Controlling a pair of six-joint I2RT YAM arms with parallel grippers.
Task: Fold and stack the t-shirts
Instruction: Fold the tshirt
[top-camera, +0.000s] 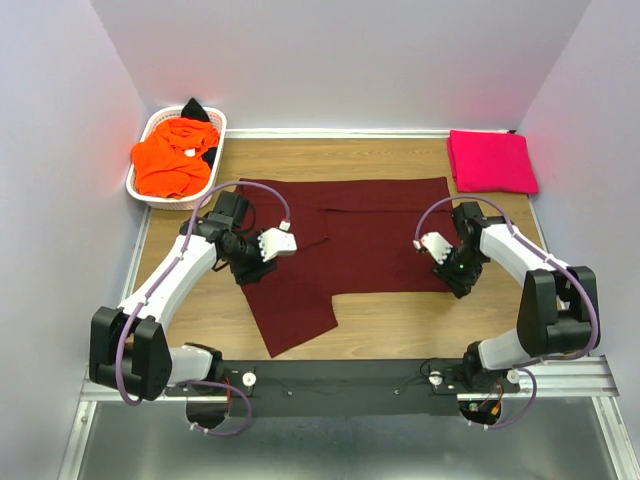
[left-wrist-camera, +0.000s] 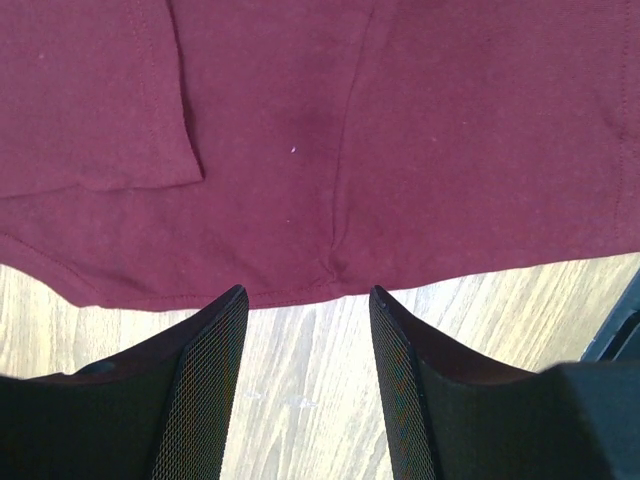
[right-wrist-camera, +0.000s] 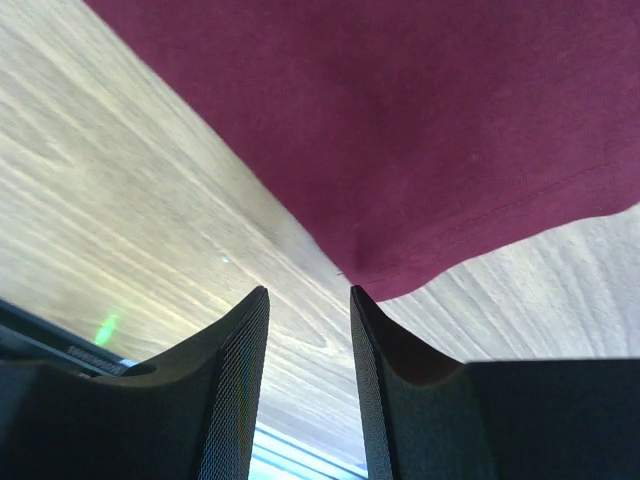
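Worktop (top-camera: 390, 320): wood. I see all of it from above, but each wrist camera gives me only a strip under the fingers.
Maroon t-shirt (top-camera: 350, 235): spread flat across the middle, with one flap reaching toward the near edge left of centre. My left arm covers its left edge from above and my right arm covers its right edge. Both wrist views cut it off, so I get no full outline there.
Basket (top-camera: 216, 122): white lattice, far left corner. Its inside is mostly hidden by cloth.
Orange t-shirt (top-camera: 172, 160): bunched in the basket and spilling over the rim.
Pink t-shirt (top-camera: 491, 161): folded square in the far right corner, close to my right arm.
Black t-shirt (top-camera: 198, 108): only a peak shows behind the orange one.
Left hand (left-wrist-camera: 306, 295): fingers moderately apart with bare wood between them, holding nothing. The maroon hem lies just beyond the fingertips.
Right hand (right-wrist-camera: 308, 292): fingers parted more narrowly, wood showing in the gap, nothing clamped. A maroon corner reaches the tip of one finger (right-wrist-camera: 372, 330), but I cannot tell whether they touch.
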